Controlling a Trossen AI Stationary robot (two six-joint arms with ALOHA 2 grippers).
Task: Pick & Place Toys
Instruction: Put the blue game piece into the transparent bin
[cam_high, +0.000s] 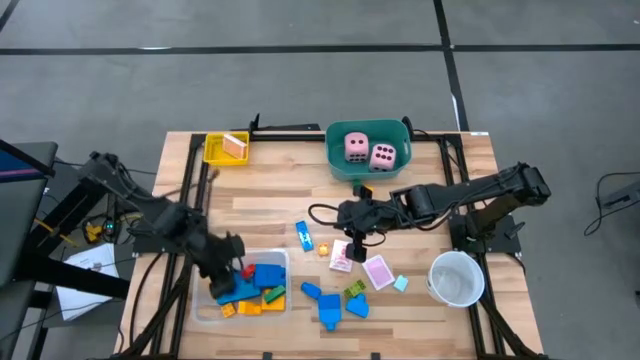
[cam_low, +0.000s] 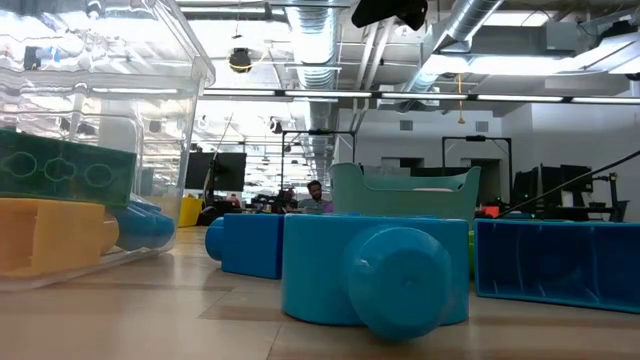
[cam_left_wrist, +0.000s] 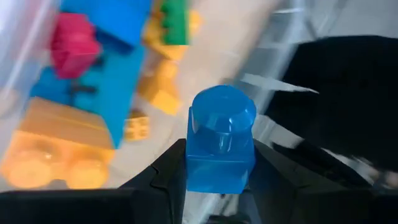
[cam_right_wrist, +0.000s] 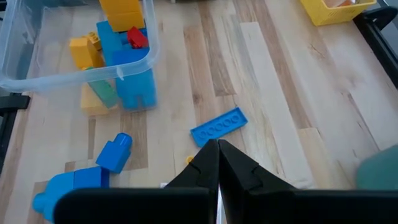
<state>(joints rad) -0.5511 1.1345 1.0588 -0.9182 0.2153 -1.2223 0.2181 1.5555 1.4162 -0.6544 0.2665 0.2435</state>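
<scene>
1. The left gripper hangs over the clear plastic tray near the bench's front-left corner, its jaws pinching a small blue plastic block with a round stud.
2. Inside that tray lie more blocks: a large blue plastic block, a small red block, and yellow-orange blocks along the tray's front side.
3. A yellow-orange and green block sits at the tray's front-right corner; it is inside.
4. The right gripper is over the middle of the bench with its jaws pressed together and nothing between them.
5. A flat blue plastic plate with studs lies on the bench just left of the right gripper.
6. Two small pink-white cards lie just in front of the right gripper, toward the front edge.
7. Loose blue blocks and a small green block rest near the front edge, right of the tray.
8. Two pink foam dice with dark dots sit inside the teal plastic tub at the bench's back edge.
9. A yellow plastic tray holding a card stands at the back-left corner.
10. A white cup stands near the front-right corner.
</scene>
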